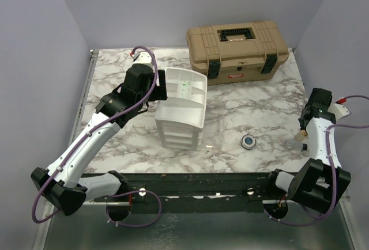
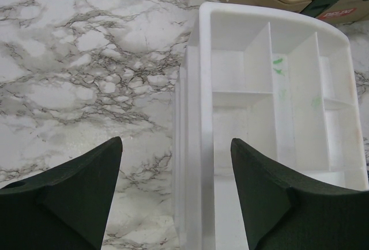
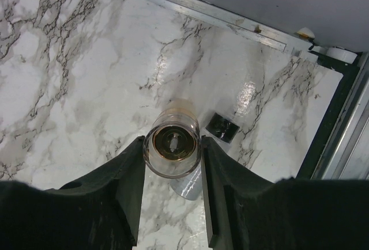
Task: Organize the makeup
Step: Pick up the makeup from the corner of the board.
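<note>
Currently, the right hand (image 3: 172,153) is gripping a round clear vial (image 3: 172,149). Both dark, matte fingers (image 3: 124,186) are pressing on its opposite sides. Seen end-on from the right wrist, the vial is showing a glassy rim, an amber ring and a dark centre. Whether it is resting on the bench (image 3: 86,77) or hanging above it cannot be told. A clear bottle with a dark cap is lying on the bench just beyond the vial, near the right edge rail.

The left hand (image 2: 176,142) is standing wide open and holding nothing. Its fingers are straddling the near wall of the white plastic drawer unit (image 2: 199,117). The unit's open top tray is splitting into rectangular compartments, all showing bare white floors apart from faint green marks (image 2: 278,65).

The round blue-centred compact (image 1: 249,141) is lying flat on the white, grey-veined marble surface, between the drawer unit and the right arm and touching neither.

The tan toolbox (image 1: 236,51), ribbed, with dark latches, is sitting closed at the far edge. Its red label (image 2: 337,12) is carrying white lettering too small to read.
</note>
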Tool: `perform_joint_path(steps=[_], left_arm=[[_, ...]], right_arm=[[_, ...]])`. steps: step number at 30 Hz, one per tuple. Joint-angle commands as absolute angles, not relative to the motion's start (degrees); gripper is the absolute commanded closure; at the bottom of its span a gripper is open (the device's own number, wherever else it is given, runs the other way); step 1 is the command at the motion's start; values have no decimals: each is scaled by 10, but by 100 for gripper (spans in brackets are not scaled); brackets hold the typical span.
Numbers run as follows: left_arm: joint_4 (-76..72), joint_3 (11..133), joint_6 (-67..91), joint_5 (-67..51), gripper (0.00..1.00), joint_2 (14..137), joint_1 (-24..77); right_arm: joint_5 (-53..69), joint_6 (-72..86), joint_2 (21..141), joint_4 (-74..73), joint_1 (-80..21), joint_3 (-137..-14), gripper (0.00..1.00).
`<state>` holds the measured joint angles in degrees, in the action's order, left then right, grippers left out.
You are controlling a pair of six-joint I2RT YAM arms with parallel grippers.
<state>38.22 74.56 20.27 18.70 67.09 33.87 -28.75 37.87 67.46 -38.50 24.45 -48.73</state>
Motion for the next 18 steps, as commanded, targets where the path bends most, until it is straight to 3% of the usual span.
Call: perform_joint_path(steps=[1, 7, 10, 18], left_arm=[[374, 751, 196, 198, 22, 673, 337], [374, 750, 200, 198, 22, 674, 337], [374, 749, 201, 195, 22, 678, 338], [374, 743, 204, 181, 22, 681, 337]], right_arm=[[-291, 370, 639, -368, 248, -487, 73], [-208, 333, 602, -353, 248, -511, 73], [-121, 319, 596, -348, 248, -526, 79], [234, 307, 594, -262, 247, -517, 82]])
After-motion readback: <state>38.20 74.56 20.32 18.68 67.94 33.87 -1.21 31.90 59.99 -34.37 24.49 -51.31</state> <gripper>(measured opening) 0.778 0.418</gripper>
